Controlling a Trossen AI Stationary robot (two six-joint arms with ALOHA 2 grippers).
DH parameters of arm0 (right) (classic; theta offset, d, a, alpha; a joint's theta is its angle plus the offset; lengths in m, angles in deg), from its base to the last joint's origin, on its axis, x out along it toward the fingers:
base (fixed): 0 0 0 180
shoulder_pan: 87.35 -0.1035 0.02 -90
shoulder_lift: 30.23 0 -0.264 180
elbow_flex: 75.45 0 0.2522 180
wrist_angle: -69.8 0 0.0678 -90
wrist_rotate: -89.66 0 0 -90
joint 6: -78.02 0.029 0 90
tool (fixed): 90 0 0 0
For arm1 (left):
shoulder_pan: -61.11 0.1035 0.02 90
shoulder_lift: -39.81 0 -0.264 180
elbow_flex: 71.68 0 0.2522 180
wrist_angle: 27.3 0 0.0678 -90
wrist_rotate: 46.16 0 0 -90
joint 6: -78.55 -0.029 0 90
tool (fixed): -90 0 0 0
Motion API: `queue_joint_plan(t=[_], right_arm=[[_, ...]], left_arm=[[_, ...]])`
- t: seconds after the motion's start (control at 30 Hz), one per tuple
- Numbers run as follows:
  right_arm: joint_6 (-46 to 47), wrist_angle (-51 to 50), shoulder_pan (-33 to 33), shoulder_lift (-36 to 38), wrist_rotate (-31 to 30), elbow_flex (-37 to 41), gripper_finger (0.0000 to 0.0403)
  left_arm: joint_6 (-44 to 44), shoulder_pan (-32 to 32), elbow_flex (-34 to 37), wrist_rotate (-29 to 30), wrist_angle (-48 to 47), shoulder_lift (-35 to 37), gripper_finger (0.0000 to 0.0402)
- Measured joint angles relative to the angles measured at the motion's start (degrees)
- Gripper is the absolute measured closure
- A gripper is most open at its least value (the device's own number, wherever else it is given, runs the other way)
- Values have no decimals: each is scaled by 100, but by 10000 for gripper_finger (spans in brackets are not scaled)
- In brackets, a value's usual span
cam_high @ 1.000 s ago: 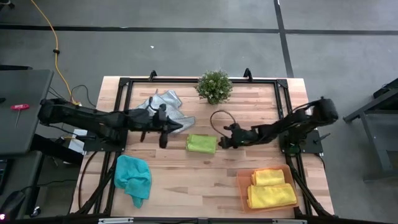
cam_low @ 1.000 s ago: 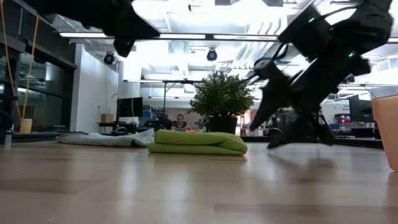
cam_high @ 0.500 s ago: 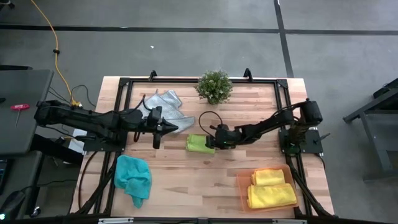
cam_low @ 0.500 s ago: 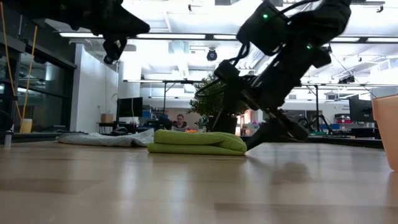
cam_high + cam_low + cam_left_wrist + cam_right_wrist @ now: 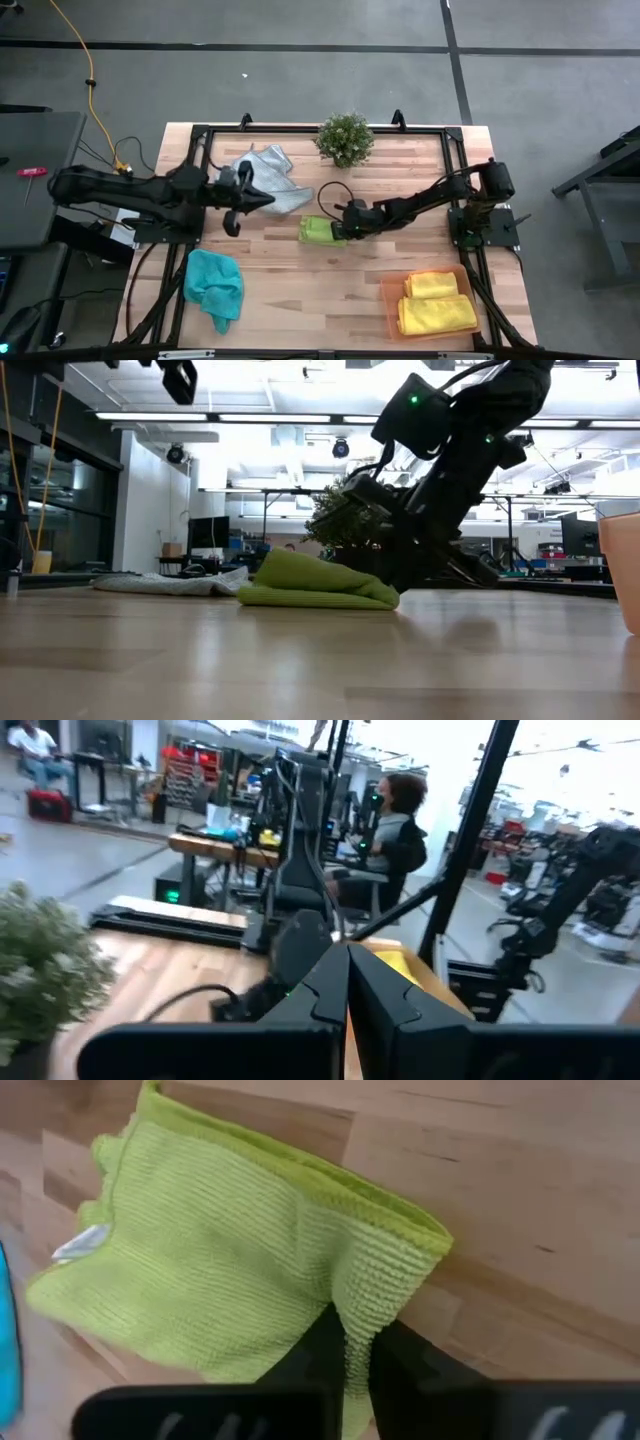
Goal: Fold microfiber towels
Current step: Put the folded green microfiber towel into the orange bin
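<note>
Bench planks lie bare across the front middle, between the teal towel near the left edge and the orange tray at the front right, where two yellow towels sit. The right arm stretches low toward the centre; the right end effector pinches the lime green towel by a bunched edge. The left end effector, fingers pressed together, hangs above the grey towel. A potted plant stands by the far edge.
</note>
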Motion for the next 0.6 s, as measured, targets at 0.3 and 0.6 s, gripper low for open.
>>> queue_joint_plan(t=[0.3,0.6], right_arm=[[-532,-724,-493,654,1559,15,399],[588,-1130,-1619,946,1878,13,402]], left_arm=[[-402,0,-145,162,-388,73,401],[-306,2,-147,367,-406,-36,401]])
